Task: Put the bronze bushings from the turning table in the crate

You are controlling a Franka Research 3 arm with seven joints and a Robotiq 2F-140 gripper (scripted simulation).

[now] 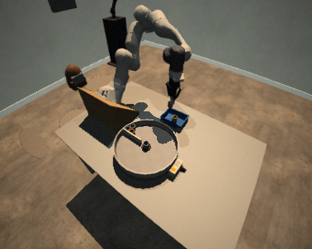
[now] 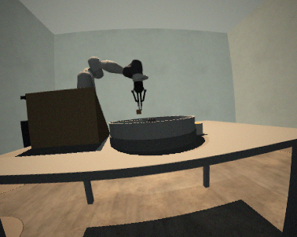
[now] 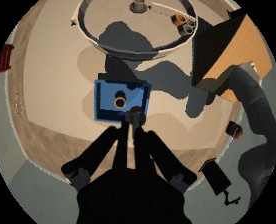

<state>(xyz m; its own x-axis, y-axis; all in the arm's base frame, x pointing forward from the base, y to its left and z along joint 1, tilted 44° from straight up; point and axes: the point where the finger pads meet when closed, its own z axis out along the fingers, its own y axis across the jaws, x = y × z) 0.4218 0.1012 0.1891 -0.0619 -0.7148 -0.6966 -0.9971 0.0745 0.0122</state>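
Note:
My gripper (image 1: 171, 100) (image 2: 139, 107) (image 3: 131, 117) is shut on a bronze bushing (image 1: 170, 105) (image 2: 138, 111) (image 3: 138, 114), held in the air. In the wrist view the bushing overlaps the near right corner of the blue crate (image 1: 183, 120) (image 3: 106, 90). Another bronze bushing (image 1: 174, 118) (image 3: 120, 103) is inside the crate. On the turning table (image 1: 155, 160) (image 2: 152, 131) (image 3: 106, 22), one bronze bushing (image 1: 132, 131) (image 3: 179, 19) stands near the rim, close beside two grey steel bushings (image 3: 190, 23) (image 3: 185, 29). The exterior view hides the crate.
The turning table has a raised rim, a centre hub (image 1: 145, 146) (image 3: 138, 6) and a straight bar (image 1: 132, 137) reaching toward the rim. A tall brown slanted panel (image 1: 106, 109) (image 2: 63, 119) (image 3: 234, 55) stands beside it. A small box with a yellow top (image 1: 176, 167) sits at its outer side.

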